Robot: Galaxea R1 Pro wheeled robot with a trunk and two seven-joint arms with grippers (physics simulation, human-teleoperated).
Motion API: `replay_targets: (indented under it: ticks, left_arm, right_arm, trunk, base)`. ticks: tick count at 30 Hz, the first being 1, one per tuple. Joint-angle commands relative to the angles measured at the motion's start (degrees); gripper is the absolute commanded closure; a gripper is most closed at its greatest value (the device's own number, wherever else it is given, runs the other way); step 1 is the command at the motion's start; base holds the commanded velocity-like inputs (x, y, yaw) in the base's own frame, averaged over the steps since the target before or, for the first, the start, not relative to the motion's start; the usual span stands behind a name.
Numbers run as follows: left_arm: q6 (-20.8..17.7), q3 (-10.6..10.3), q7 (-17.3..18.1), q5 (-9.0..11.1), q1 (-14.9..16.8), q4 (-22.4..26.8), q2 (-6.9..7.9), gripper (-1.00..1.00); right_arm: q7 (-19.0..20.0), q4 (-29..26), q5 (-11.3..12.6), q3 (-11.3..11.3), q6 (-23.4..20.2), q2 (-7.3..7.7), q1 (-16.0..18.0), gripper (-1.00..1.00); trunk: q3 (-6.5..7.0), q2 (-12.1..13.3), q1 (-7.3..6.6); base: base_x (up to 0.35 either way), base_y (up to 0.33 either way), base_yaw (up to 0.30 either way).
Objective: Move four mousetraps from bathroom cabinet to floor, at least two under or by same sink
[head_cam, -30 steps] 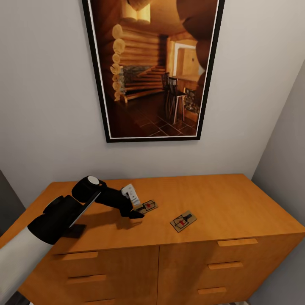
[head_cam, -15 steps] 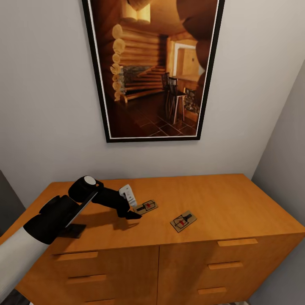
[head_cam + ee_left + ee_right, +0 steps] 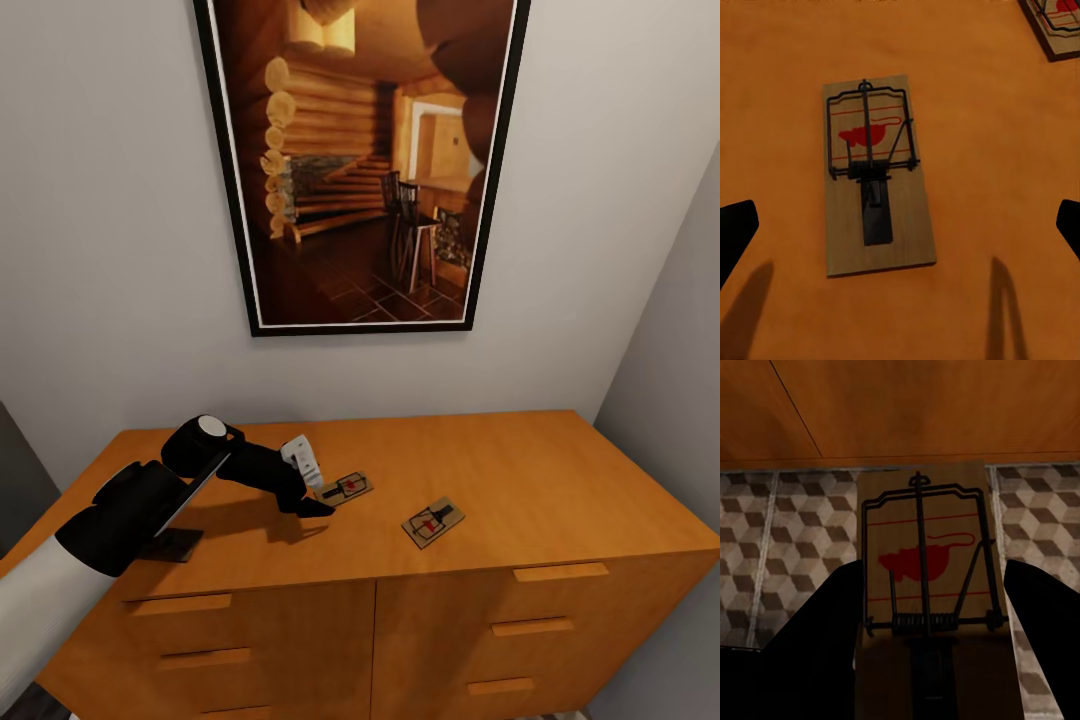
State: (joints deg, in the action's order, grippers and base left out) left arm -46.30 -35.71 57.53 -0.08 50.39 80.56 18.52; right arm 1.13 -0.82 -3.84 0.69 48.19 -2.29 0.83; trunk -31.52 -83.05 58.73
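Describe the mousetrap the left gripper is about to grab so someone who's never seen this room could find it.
Find the orange-brown cabinet under the big framed picture; three mousetraps lie on its top. The one meant is the middle mousetrap, right at the tips of the black left gripper. Another mousetrap lies apart, further right and nearer the front edge.

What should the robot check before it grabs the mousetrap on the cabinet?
1. Left tool open: ok, its fingers stand wide apart on either side of the mousetrap.
2. Trap between the fingers: ok, roughly centred in the left wrist view.
3. Trap lying flat on the cabinet: ok.
4. Other mousetraps out of the way: ok, they lie apart, nearer the front edge.
5. Right tool keeping its own mousetrap: ok, the board sits between its fingers above the bathroom floor.
6. Fingers low enough to close on the board: cannot tell.
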Motion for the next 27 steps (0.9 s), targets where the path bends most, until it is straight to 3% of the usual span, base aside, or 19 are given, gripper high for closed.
replay_targets:
  ticks: [1,27]
  left_arm:
    - [-0.4,-0.1,0.1,0.0,0.1,0.0,0.03,-1.00]
    - [-0.4,-0.1,0.1,0.0,0.1,-0.4,-0.06,-1.00]
  right_arm:
    - [0.0,0.0,-0.1,0.0,0.2,0.00,0.0,1.00]
    - [0.0,0.0,-0.1,0.0,0.1,0.02,0.0,1.00]
  trunk:
    - [-0.06,0.0,0.00]
    - [-0.06,0.0,0.00]
  base:
    - [0.000,0.000,0.000]
    - [0.000,0.000,0.000]
